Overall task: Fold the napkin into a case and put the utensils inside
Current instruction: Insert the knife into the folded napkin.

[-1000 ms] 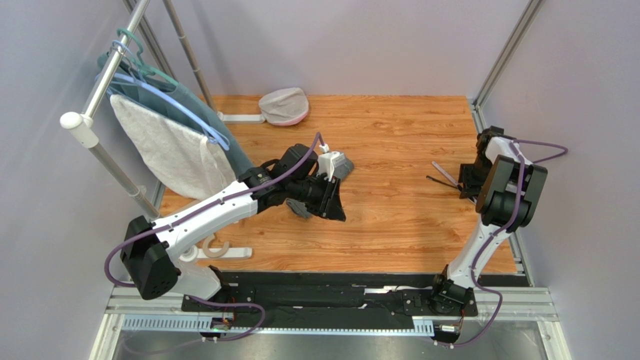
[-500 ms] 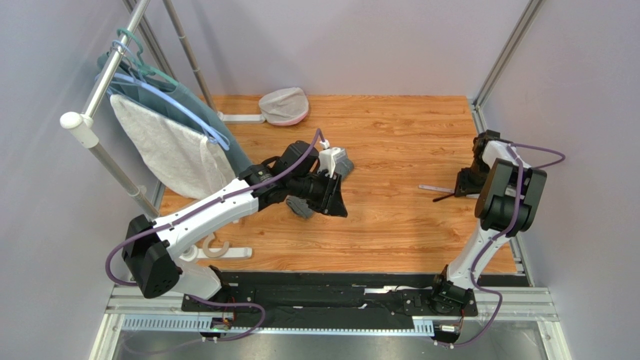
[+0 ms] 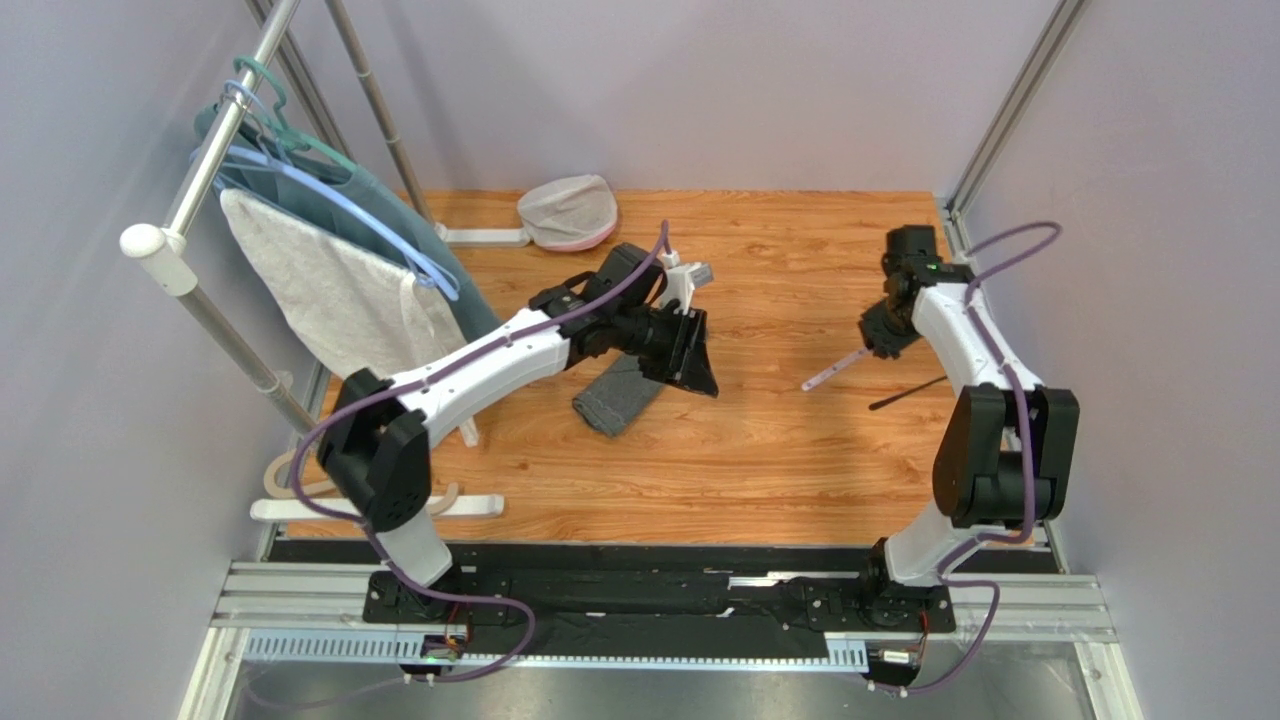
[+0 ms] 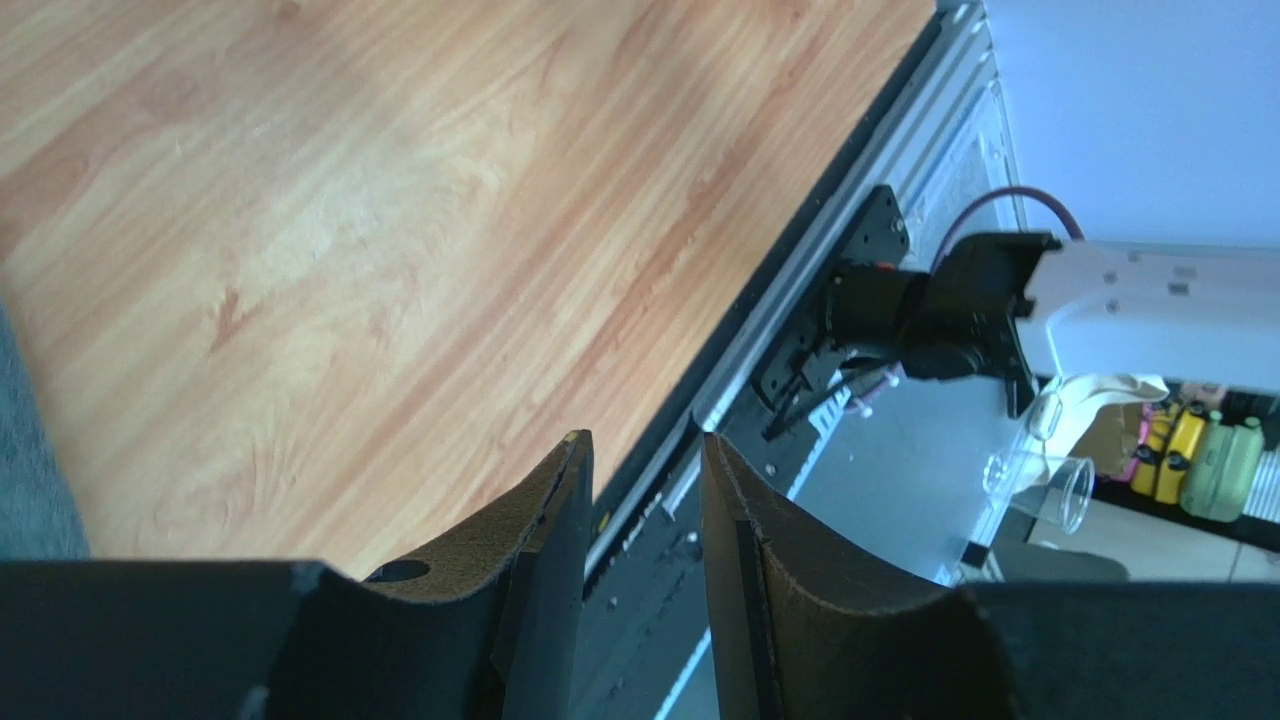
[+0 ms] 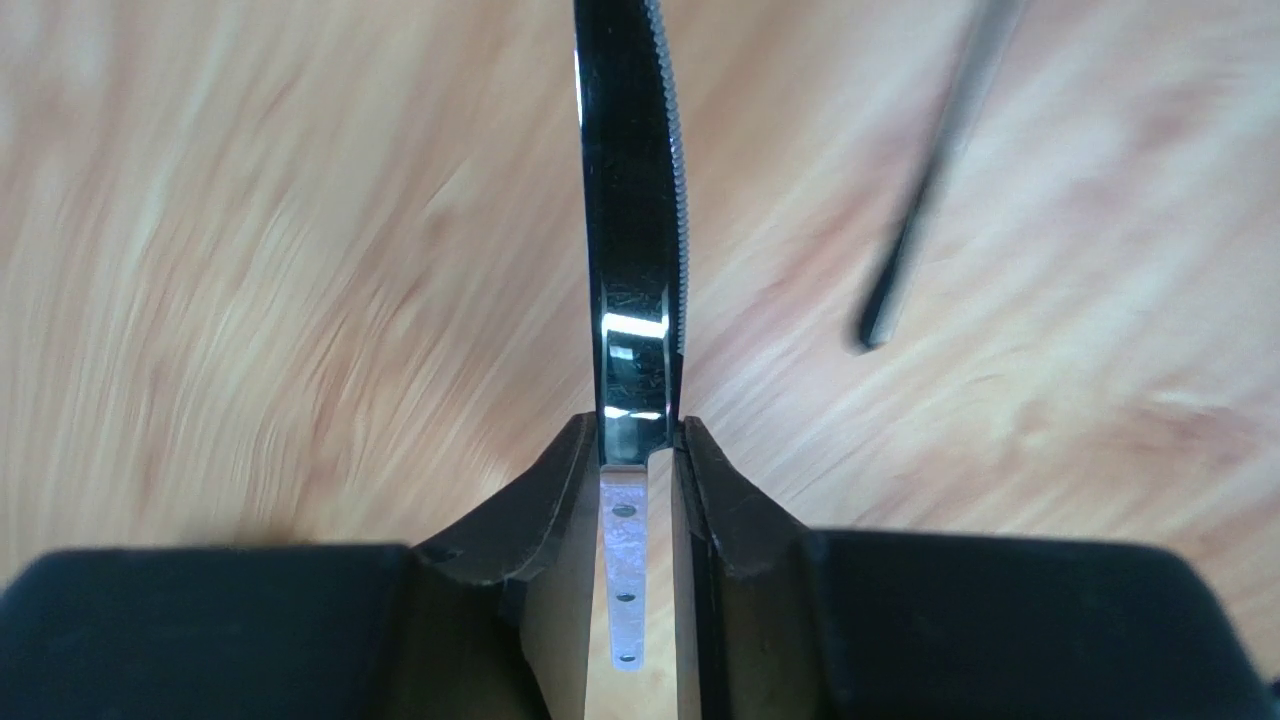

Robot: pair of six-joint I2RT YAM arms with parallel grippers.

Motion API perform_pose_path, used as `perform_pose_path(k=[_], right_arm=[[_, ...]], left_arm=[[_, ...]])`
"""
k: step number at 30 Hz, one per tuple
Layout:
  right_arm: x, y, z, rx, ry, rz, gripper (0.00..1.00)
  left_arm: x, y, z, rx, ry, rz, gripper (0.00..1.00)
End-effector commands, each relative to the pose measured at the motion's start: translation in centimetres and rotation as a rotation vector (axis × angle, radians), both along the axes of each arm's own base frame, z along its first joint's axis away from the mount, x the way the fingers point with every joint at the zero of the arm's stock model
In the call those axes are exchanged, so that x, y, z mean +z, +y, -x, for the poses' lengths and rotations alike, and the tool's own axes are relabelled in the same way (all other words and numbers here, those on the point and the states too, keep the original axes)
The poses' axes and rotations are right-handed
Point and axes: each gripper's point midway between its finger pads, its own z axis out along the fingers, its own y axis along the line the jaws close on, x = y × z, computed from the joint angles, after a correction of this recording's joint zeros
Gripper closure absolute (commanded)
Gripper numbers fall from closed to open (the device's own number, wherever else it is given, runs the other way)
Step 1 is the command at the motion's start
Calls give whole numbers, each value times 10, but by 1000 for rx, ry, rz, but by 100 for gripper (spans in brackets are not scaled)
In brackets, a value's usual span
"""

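**Silver knife (image 5: pixel 633 195) clamped in the right pincer (image 5: pixel 639 450), left pincer (image 4: pixel 643 503) empty**

The right arm (image 3: pixel 974 338) stretches far out over the table (image 3: pixel 781 450). Its jaws are squeezed onto the knife's handle end, serrated blade pointing away. The black utensil (image 3: pixel 909 395) lies on the wood nearby. The left arm (image 3: pixel 481 357) reaches to mid-table, jaws parted with nothing between them, just beside the folded grey napkin (image 3: pixel 616 398).

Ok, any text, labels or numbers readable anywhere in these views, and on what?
No readable text in any view.
Bottles in the background of the left wrist view: labels, if any, too small to read.
Knife in the right gripper: no marking visible on its blade.
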Motion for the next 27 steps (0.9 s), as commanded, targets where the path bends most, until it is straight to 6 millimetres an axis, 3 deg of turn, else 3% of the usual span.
perform_pose_path(k=[1, 2, 3, 7, 11, 12, 13, 20, 23, 24, 25, 27], right_arm=[[44, 97, -12, 529, -200, -16, 100], [46, 112, -12, 568, -242, -44, 100], [50, 131, 1, 620, -274, -124, 100], [59, 175, 25, 689, -334, -231, 100], [67, 189, 41, 667, -371, -308, 100], [69, 193, 45, 668, -373, -318, 100], [69, 195, 47, 657, -371, -326, 100], [84, 212, 50, 630, -422, -382, 100], [82, 216, 44, 637, -400, -360, 100], [78, 215, 40, 644, -393, -329, 100], [79, 215, 37, 648, -397, -307, 100], [83, 217, 29, 668, -397, -252, 100]], left_arm=[[2, -23, -25, -46, -10, 59, 59], [6, -26, -31, -48, -26, 69, 59], [-2, -26, -37, -43, -18, 55, 58], [-13, -26, -49, -45, -67, 29, 58], [-27, -22, -48, -28, -41, -1, 58], [-18, -26, -50, -13, -55, 43, 58], [-26, -26, -41, -29, -21, 61, 57], [-28, -40, -18, -76, 34, 127, 57], [-44, -17, -26, 48, 9, 2, 58], [-34, -5, -28, 72, -36, -12, 58], [-42, 9, -35, 133, -78, -73, 58], [-33, 41, -41, 217, -129, -163, 58]])
